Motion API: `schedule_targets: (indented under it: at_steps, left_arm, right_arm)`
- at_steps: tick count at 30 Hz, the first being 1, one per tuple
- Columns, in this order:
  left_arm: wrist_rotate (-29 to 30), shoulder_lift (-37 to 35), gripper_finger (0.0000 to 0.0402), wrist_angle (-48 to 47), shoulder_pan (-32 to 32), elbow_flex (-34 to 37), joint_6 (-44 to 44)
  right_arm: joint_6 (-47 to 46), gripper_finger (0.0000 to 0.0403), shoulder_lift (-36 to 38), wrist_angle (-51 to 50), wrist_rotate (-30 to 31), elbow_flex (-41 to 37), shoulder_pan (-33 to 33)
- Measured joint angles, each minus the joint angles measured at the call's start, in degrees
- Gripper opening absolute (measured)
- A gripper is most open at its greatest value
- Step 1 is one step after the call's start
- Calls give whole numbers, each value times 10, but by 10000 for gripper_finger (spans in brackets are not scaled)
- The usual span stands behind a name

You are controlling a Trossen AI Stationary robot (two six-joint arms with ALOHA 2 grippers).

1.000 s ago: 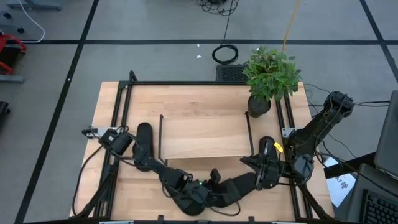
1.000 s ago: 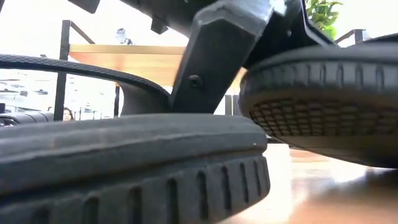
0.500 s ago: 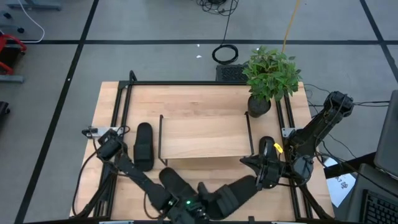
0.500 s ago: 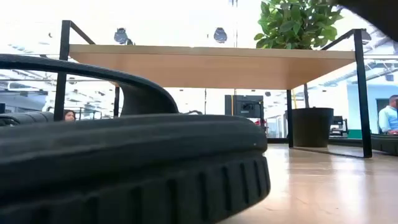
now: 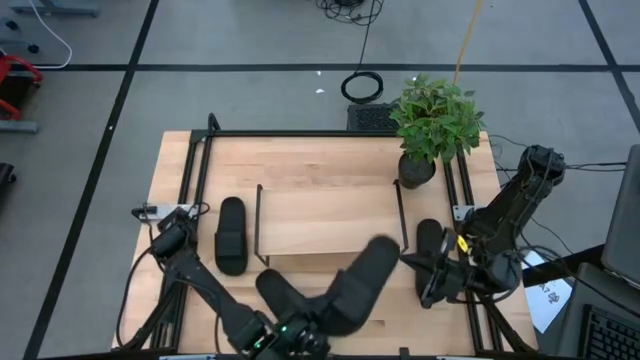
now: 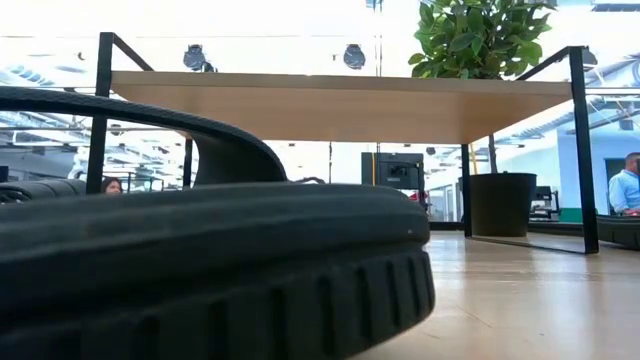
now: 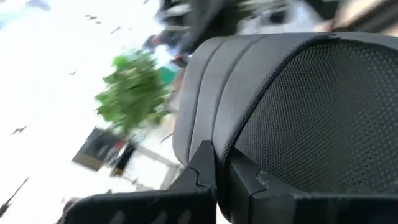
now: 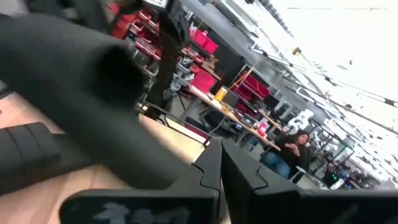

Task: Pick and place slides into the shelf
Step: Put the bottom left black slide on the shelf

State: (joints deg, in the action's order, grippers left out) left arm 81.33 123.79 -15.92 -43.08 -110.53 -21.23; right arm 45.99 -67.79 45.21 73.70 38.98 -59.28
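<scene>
In the high view my left gripper is near the table's near edge and shut on one black slide, which fills the left wrist view. A second slide lies flat to the left of the shelf. A third lies by the near edge, partly under my left arm, and looms large in the low view. The fourth lies to the right of the shelf. My right gripper is shut and held level, high above that slide, with nothing between its fingers. My left gripper pinches the lifted slide between its two fingers at its near end, at the rim in the wrist view. The slide is clear of the table and slants up. Its free end points toward the shelf's near right corner.
A potted plant stands at the shelf's far right corner. Black rails run along the table's left and right sides. In the low view the shelf's board stands on thin black legs with open room beneath. A person is in the room beyond.
My left gripper has drawn back toward the near edge and risen, taking the slide with it. The slide, which lay flat near the near edge a second ago, is now lifted clear and tipped up, its free end swung toward the shelf. Both have left the low view.
</scene>
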Motion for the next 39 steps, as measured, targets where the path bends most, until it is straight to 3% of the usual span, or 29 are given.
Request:
schedule_targets:
  at_steps: [9, 15, 20, 39]
  left_arm:
    - [28, 0, 0, 17, 63, -17, 31]
    - [91, 0, 0, 64, 94, -17, -30]
    - [88, 0, 0, 145, 108, -17, -118]
    - [87, 12, 0, 143, 150, -2, -113]
  right_arm:
    - [23, 0, 0, 17, 48, 0, -26]
    - [27, 0, 0, 17, 50, 0, -35]
    - [27, 0, 0, 17, 43, 0, -36]
    - [17, 0, 0, 17, 42, 0, -36]
